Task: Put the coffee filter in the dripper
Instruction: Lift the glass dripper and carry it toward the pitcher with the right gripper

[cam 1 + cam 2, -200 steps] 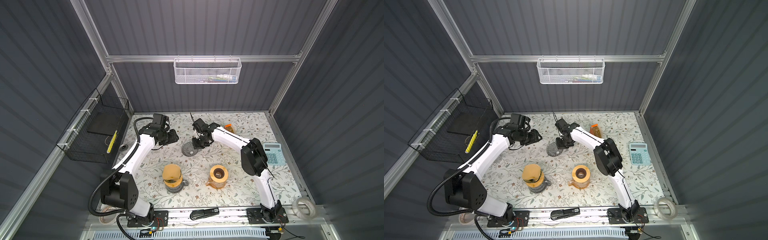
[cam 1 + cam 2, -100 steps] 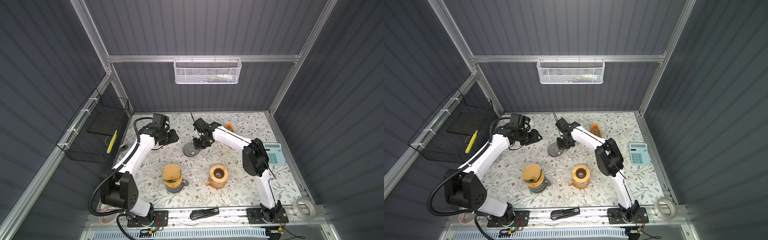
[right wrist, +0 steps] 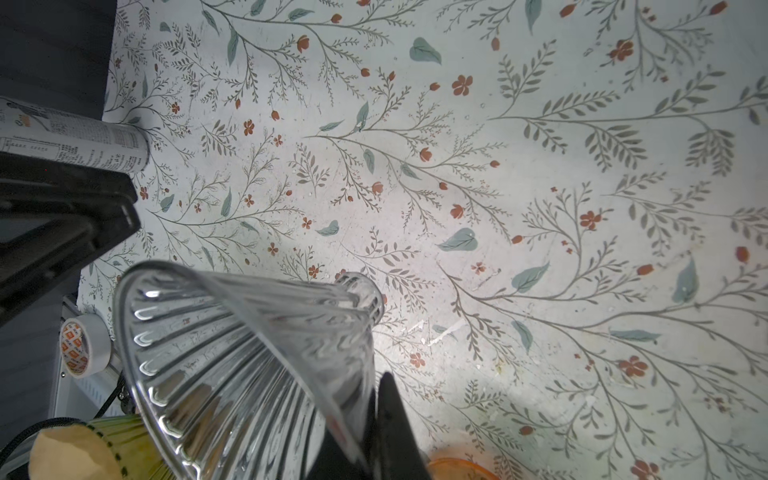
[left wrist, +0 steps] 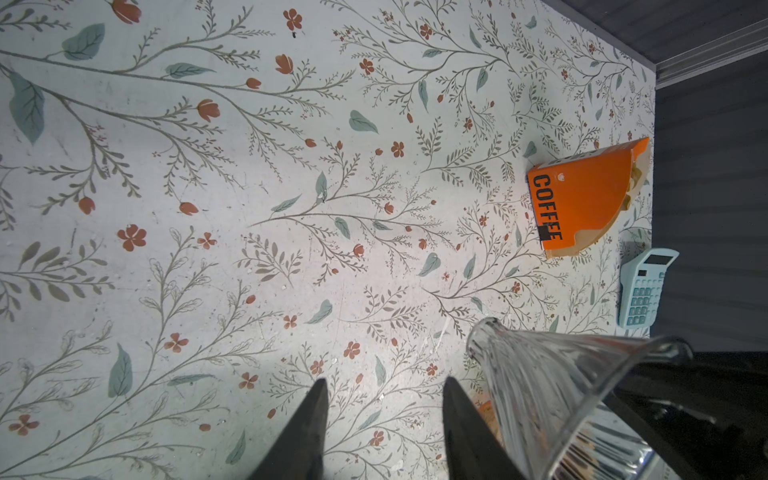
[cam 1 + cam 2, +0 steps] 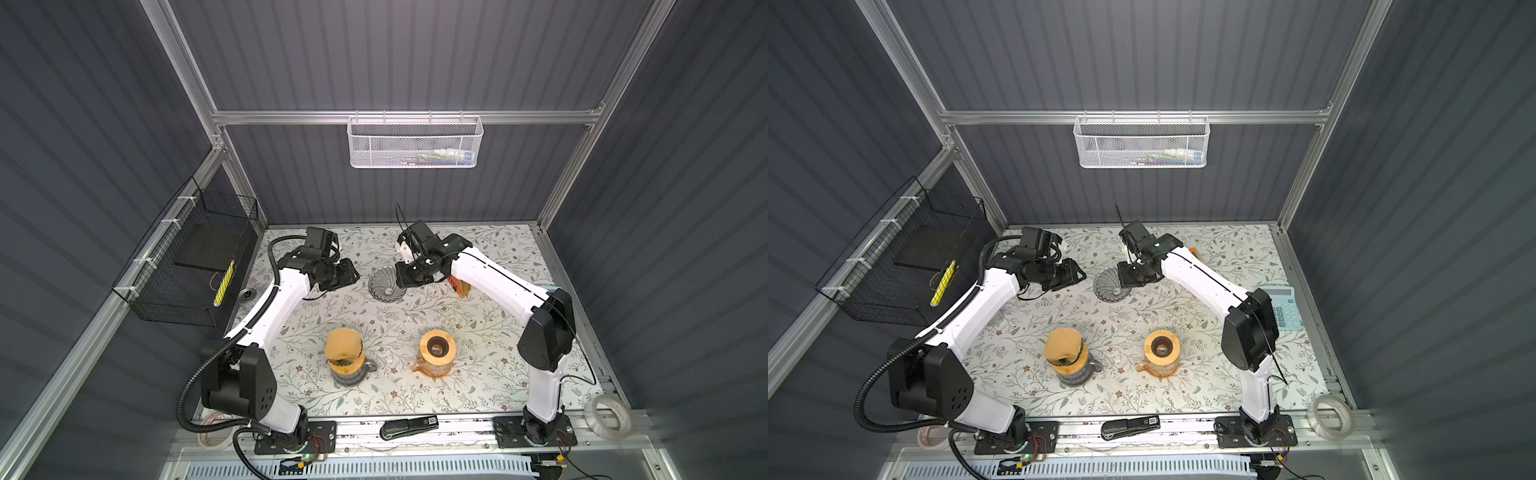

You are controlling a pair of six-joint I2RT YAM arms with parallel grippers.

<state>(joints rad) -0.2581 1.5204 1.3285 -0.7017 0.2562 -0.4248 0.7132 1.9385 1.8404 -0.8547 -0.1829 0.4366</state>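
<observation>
The right hand (image 5: 402, 277) is clamped on the rim of the glass dripper (image 5: 384, 286), lifting it up off the table, while the left hand (image 4: 384, 384) hovers empty, jaws apart, just beside the dripper; the coffee filters (image 4: 638, 179) sit in an orange box (image 4: 582, 199) beyond the dripper.

dripper (image 3: 249, 353): cut by frame edge; calculator (image 5: 1287, 309): partly behind right arm (image 5: 1204, 280)

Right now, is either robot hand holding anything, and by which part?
The right gripper pinches the glass dripper by its rim; the left gripper is open and empty.
</observation>
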